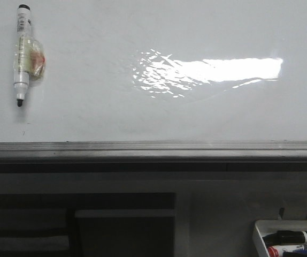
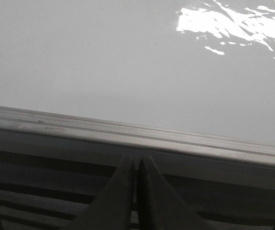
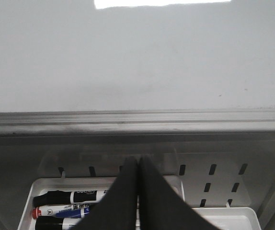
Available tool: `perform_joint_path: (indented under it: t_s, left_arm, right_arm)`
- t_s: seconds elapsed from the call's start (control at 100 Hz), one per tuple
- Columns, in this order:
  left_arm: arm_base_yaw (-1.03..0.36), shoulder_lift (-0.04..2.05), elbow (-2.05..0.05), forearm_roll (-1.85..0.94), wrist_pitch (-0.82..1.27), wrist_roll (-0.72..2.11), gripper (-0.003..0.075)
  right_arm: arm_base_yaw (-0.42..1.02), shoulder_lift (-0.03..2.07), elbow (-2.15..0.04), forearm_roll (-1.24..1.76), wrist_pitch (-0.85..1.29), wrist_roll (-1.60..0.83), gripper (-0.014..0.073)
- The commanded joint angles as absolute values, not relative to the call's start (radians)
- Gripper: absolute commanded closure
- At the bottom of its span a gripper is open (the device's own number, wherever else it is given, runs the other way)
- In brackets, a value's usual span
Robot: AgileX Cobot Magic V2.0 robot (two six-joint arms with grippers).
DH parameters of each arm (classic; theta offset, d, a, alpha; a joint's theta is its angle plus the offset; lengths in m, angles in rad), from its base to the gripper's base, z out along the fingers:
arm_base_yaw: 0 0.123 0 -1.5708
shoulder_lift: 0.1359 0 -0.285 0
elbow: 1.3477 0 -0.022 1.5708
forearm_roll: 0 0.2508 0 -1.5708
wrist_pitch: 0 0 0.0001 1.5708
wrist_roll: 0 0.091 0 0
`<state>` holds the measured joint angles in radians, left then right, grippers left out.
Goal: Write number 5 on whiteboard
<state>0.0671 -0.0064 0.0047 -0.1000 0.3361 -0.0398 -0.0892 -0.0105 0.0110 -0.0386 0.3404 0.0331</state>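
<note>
The whiteboard (image 1: pixel 153 107) fills the upper front view, glossy white with a bright glare and a grey metal edge rail (image 1: pixel 153 151) below it. No number 5 shows on it. A black-tipped marker (image 1: pixel 21 53) is stuck to the board at the upper left, tip down. The board also shows in the left wrist view (image 2: pixel 104 62) and the right wrist view (image 3: pixel 137 57). My left gripper (image 2: pixel 137 163) is shut and empty, below the rail. My right gripper (image 3: pixel 138 163) is shut and empty, over the marker tray. Neither arm shows in the front view.
A small white tray (image 1: pixel 260 235) at the lower right holds black, red and blue markers (image 3: pixel 70 211); it hangs on a slotted panel (image 3: pixel 214 177). Dark slats (image 1: pixel 25 230) lie below the rail at the left.
</note>
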Motion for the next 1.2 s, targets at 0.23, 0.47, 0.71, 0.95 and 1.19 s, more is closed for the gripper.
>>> perform_joint_path:
  t_s: [0.23,0.47,0.71,0.95,1.19]
  left_arm:
    - [0.071,-0.034,0.021,-0.110,0.282,-0.041,0.0741]
    - [0.071,-0.034,0.021,-0.110,0.282,-0.041,0.0741]
    - [0.071,-0.034,0.021,-0.068,0.273,-0.041,0.0741]
    - [0.071,-0.034,0.021,0.046,0.249,-0.041,0.0741]
    - [0.071,-0.034,0.021,0.046,0.236,-0.041,0.0741]
  right_arm:
    - [-0.097,-0.030,0.039,-0.056,0.322,0.028,0.0655]
    - [-0.097,-0.030,0.039,-0.056,0.322,0.028,0.0655]
    - [-0.097,-0.030,0.039,-0.056,0.322,0.028,0.0655]
    - [-0.097,-0.030,0.039,-0.056,0.318,0.028,0.0655]
    - [-0.097,-0.030,0.039,-0.061,0.310,0.028,0.0655]
